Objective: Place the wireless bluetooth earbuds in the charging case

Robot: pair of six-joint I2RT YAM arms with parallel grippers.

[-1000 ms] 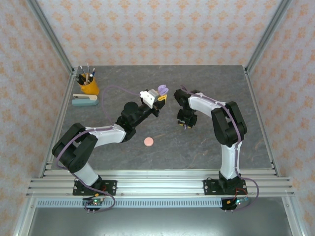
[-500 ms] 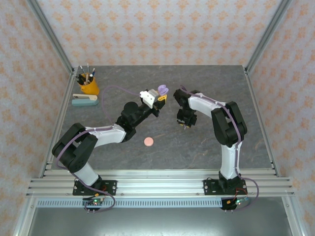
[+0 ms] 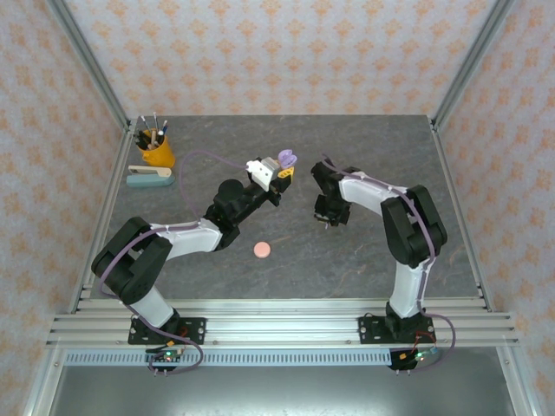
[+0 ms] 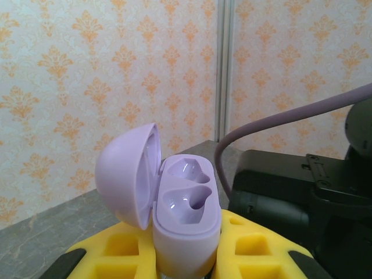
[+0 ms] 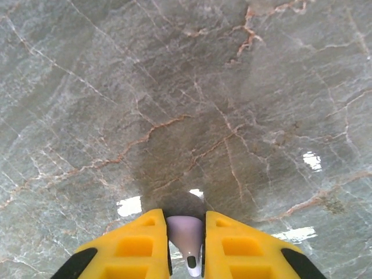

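Two arms, same build: left arm (image 3: pixel 178 232) and right arm (image 3: pixel 368 186), white link shells between black joint housings. A purple cable (image 3: pixel 208 154) trails along each. The left gripper (image 4: pixel 186 258) and right gripper (image 5: pixel 186 244) have yellow fingers with square recessed pockets and black mounts. Black base plates (image 3: pixel 165 329).

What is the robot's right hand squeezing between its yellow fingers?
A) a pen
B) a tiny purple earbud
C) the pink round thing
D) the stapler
B: in the right wrist view, a tiny purple earbud sits pinched between the yellow fingers of the right gripper, above the grey table.
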